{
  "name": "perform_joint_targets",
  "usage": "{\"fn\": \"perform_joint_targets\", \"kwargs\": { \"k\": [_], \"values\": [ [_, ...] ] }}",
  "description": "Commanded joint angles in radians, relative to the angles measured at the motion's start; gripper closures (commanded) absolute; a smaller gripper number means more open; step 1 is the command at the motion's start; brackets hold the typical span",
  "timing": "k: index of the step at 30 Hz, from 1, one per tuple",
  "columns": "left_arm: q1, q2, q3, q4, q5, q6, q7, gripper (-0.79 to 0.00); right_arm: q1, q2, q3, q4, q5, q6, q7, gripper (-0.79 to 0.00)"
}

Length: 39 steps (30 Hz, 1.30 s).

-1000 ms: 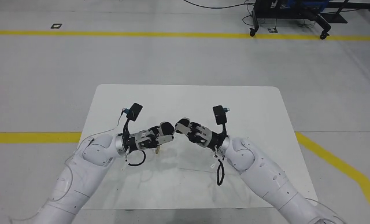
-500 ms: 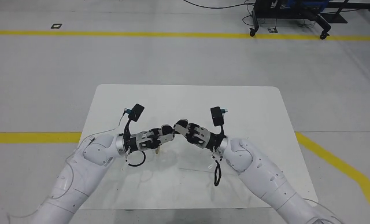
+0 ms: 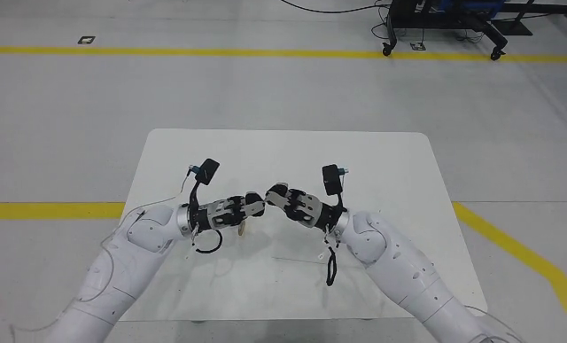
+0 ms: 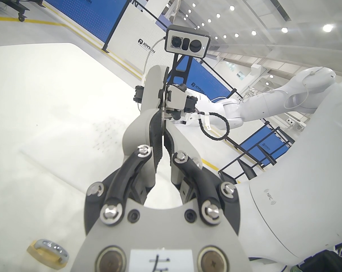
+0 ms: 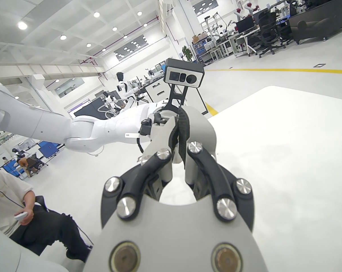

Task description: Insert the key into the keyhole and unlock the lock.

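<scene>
Left hand [image 4: 159, 125], fingers pressed together, hovers level over the mid-desk, tip to tip with the right hand [image 5: 178, 125], which is likewise pressed together. I cannot tell whether either pinches anything. The brass padlock [image 4: 47, 252] lies on the desk [image 4: 46, 100], just near of the left hand.

The left gripper [image 3: 258, 203] and the right gripper [image 3: 270, 194] meet tip to tip above the table [image 3: 390, 157] centre. The lock [image 4: 47, 253] lies on the table below the left gripper.

Closed left pincer [image 3: 259, 202] faces closed right pincer [image 3: 273, 193].
</scene>
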Motion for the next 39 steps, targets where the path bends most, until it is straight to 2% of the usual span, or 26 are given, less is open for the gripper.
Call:
{"fn": "perform_joint_targets", "kwargs": {
  "k": [1,7,16,21,24,26,29,34,36,37,39],
  "values": [
    [-0.001,0.0,-0.002,0.005,-0.009,0.0,0.004,0.0,-0.001,0.0,0.0,0.0,-0.001,-0.001,0.001,-0.785],
    [0.007,0.011,-0.041,0.005,-0.046,0.0,-0.002,0.0,-0.001,0.0,0.0,0.0,-0.001,-0.001,0.001,-0.785],
    [0.007,0.011,-0.041,0.005,-0.046,0.0,-0.002,0.0,-0.001,0.0,0.0,0.0,-0.001,-0.001,0.001,-0.785],
    [0.035,0.019,-0.084,-0.027,0.038,0.01,0.043,0.0,-0.002,0.001,0.001,-0.001,-0.005,0.003,0.013,-0.785],
    [0.049,0.03,-0.101,-0.046,0.061,0.011,0.003,0.0,-0.002,0.028,0.071,-0.014,-0.048,0.012,0.132,-0.785],
    [0.047,0.038,-0.098,-0.073,0.102,0.035,-0.044,0.0,-0.024,0.053,0.136,-0.071,-0.055,0.004,0.232,-0.785],
    [0.045,0.05,-0.074,-0.132,0.197,0.065,-0.074,0.0,-0.069,0.092,0.212,-0.182,-0.043,-0.017,0.445,-0.785],
    [0.037,0.071,-0.019,-0.181,0.282,0.06,-0.07,0.0,-0.115,0.133,0.266,-0.34,0.058,0.066,0.752,-0.785],
    [0.032,0.079,0.001,-0.19,0.306,0.049,-0.058,0.0,-0.114,0.139,0.265,-0.371,0.091,0.099,0.82,-0.631],
    [0.029,0.083,0.008,-0.188,0.31,0.042,-0.051,0.0,-0.11,0.141,0.258,-0.378,0.1,0.114,0.847,-0.496],
    [0.022,0.089,0.022,-0.189,0.318,0.032,-0.041,0.0,-0.096,0.141,0.237,-0.38,0.112,0.138,0.883,-0.419]
  ]
}}
